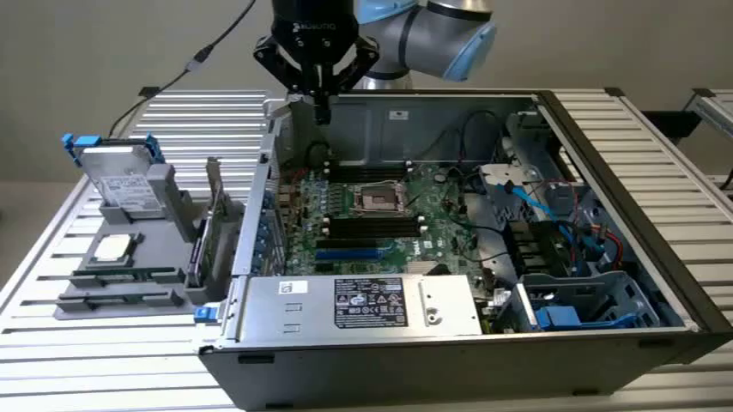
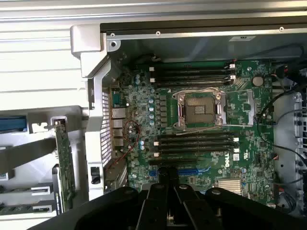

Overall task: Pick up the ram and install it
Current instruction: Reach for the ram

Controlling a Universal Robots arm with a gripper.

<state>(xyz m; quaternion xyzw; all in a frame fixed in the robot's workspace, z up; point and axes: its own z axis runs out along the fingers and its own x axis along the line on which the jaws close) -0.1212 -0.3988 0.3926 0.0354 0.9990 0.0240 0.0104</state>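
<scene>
Above the rear edge of the computer case (image 1: 458, 373), at about eleven o'clock from the motherboard (image 1: 396, 236) in the exterior view, we see the gripper (image 1: 324, 116) hanging with its jaws together on nothing. We find the ram (image 1: 120, 276) lying flat on the grey tray (image 1: 115, 302), at nine o'clock from the case, well apart from the gripper.

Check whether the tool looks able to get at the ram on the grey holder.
Probably yes. The ram lies uncovered on the grey holder outside the case, with nothing above it. The tool hangs above the case's far wall; the upright card stands beside the ram, not over it.
</scene>
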